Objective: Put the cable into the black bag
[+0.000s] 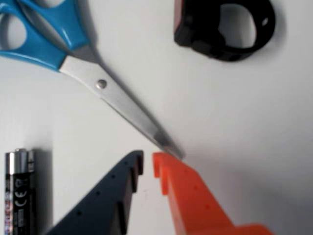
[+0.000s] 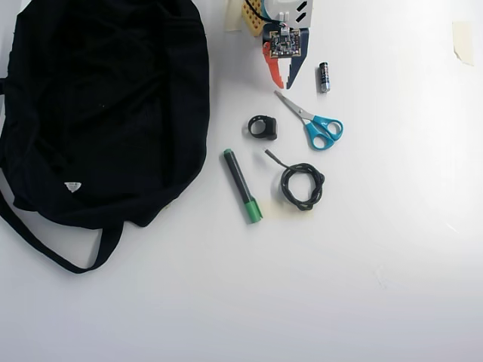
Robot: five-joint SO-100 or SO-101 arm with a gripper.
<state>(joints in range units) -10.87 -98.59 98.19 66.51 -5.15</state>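
The cable (image 2: 302, 186), a small twisted black coil with one short loose end, lies on the white table in the overhead view, right of centre; the wrist view does not show it. The black bag (image 2: 106, 105) fills the left of the overhead view, its strap trailing to the lower left. My gripper (image 2: 283, 84) is at the top centre, well above the cable and right of the bag. In the wrist view my gripper (image 1: 148, 161) is shut to a thin slit with nothing held, its orange and dark blue fingertips just off the scissors' point.
Blue-handled scissors (image 2: 313, 121) (image 1: 98, 78) lie between gripper and cable. A black ring-shaped piece (image 2: 270, 130) (image 1: 195, 41) and a green-capped marker (image 2: 241, 185) sit between cable and bag. A battery (image 2: 324, 77) (image 1: 19, 196) lies beside the gripper.
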